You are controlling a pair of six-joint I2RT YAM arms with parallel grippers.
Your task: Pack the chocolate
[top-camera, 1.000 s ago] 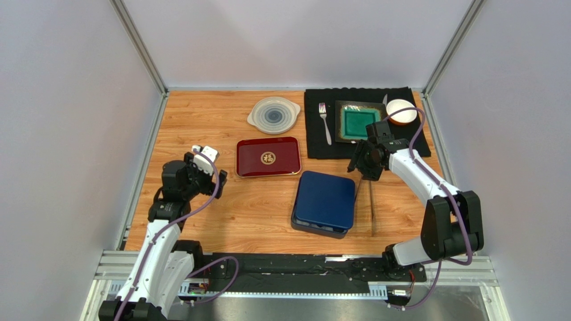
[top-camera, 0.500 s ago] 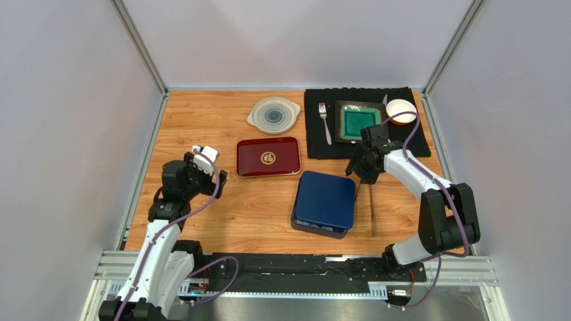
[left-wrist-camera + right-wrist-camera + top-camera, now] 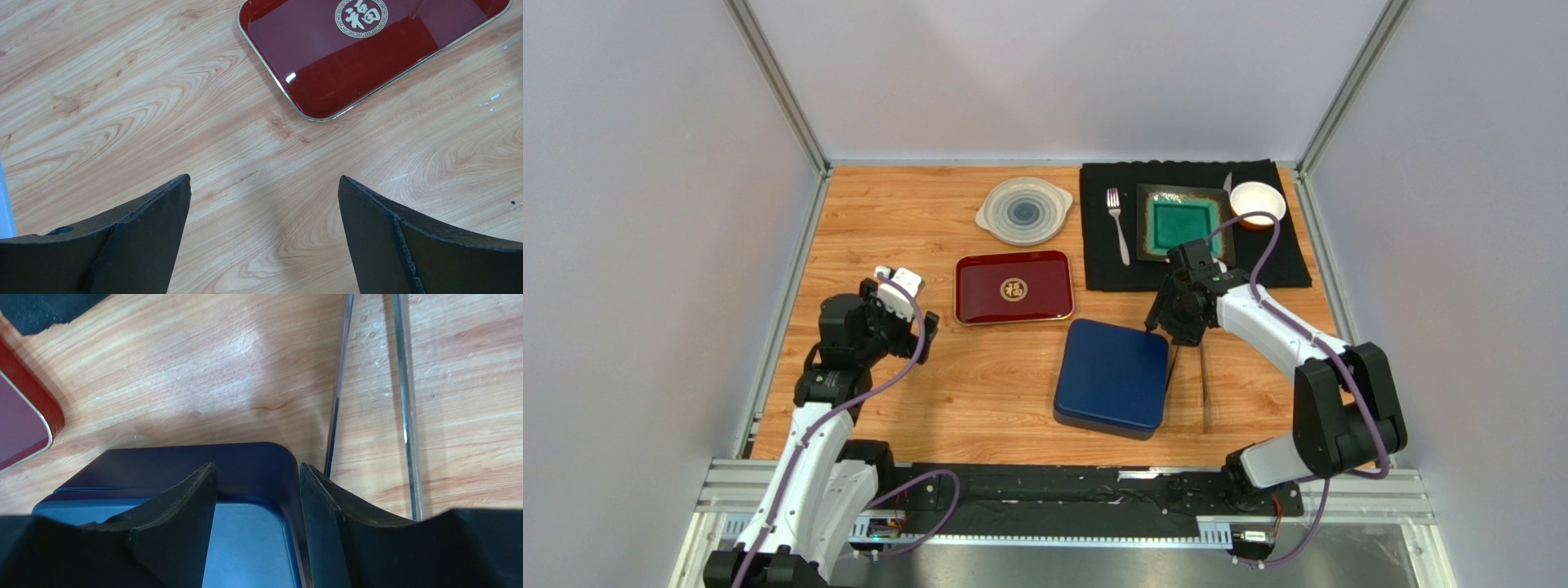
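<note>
— Chocolate? None can be made out. The blue box (image 3: 1112,377) at lower centre is lidded, so its contents are hidden.
— Grippers?
— The left gripper (image 3: 264,184) is spread wide over the bare wooden tabletop (image 3: 977,380). The right gripper (image 3: 258,471) is half apart astride the box's right rim, with a gap showing. Two metal sticks (image 3: 402,404) lie just to the right.
— Changed?
— The box's lid has settled into place.

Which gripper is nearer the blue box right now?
Right. The right gripper has its jaws astride a far corner of the blue box; the left gripper hovers left of the red tray, well away.
</note>
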